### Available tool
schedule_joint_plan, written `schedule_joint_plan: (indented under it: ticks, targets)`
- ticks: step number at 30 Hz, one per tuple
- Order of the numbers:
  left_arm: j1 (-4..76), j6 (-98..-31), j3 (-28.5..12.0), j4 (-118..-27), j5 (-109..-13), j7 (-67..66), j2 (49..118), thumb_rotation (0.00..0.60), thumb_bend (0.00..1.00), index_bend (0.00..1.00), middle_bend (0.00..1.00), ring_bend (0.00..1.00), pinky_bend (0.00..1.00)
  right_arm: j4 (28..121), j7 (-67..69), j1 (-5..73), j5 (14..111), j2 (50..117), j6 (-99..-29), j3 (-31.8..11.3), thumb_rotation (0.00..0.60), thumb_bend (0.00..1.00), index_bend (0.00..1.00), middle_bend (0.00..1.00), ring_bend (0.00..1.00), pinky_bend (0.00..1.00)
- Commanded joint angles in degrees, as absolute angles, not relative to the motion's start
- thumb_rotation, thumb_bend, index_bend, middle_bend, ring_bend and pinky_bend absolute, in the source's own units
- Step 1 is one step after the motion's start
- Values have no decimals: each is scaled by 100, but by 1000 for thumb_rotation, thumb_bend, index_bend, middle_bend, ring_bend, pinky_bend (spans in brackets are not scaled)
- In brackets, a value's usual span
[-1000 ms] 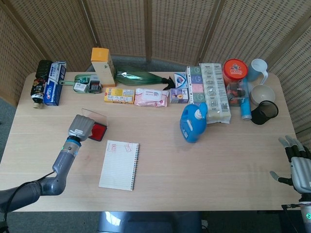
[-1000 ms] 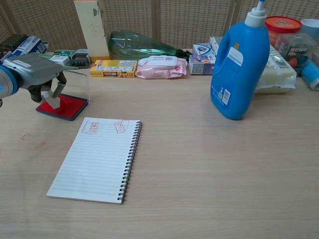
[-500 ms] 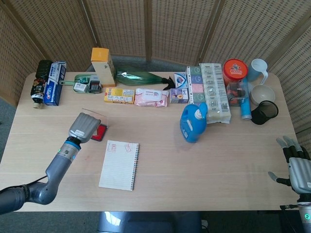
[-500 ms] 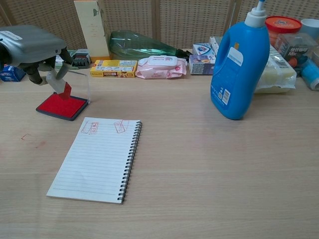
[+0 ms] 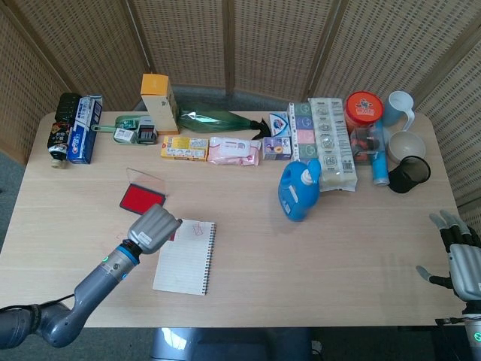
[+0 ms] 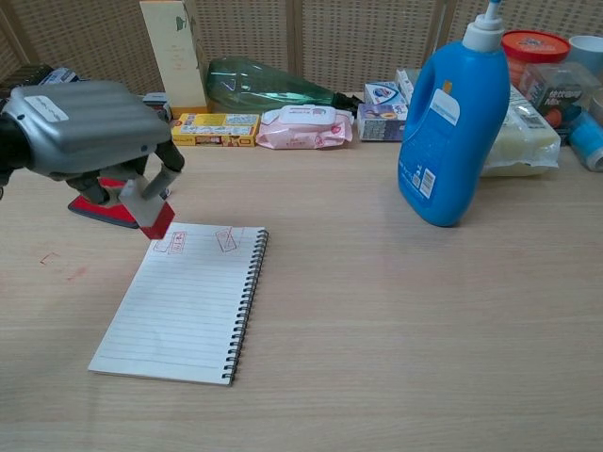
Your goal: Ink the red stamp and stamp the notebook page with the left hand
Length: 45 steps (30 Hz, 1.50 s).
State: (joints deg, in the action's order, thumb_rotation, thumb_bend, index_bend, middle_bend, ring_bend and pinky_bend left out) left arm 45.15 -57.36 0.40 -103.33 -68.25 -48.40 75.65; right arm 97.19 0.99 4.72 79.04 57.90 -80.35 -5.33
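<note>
My left hand point(image 6: 89, 127) pinches the small red-faced stamp point(image 6: 149, 209), tilted, just above the top left corner of the white lined spiral notebook point(image 6: 184, 301). Behind it lies the open red ink pad point(image 5: 141, 198). Two red marks show on the page's top line. At far right, my right hand point(image 5: 460, 259) hangs off the light wooden table point(image 5: 316, 256), fingers apart, empty.
</note>
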Motion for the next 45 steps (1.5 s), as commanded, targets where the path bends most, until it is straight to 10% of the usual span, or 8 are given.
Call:
schedule_joint_plan:
  ticks: [1, 45]
  targets:
    - [4524, -5649, 217, -10640, -7007, -4943, 7614, 600, 373, 643, 1000, 1000, 1000, 9711, 114, 474, 7898, 5783, -8024, -535, 600, 3, 72, 34, 17, 86]
    - [4565, -5854, 777, -10758, -6474, -6875, 8823, 600, 374, 644, 1000, 1000, 1000, 9809, 292, 450, 7933, 5660, -8021, -520, 600, 4, 72, 35, 17, 86]
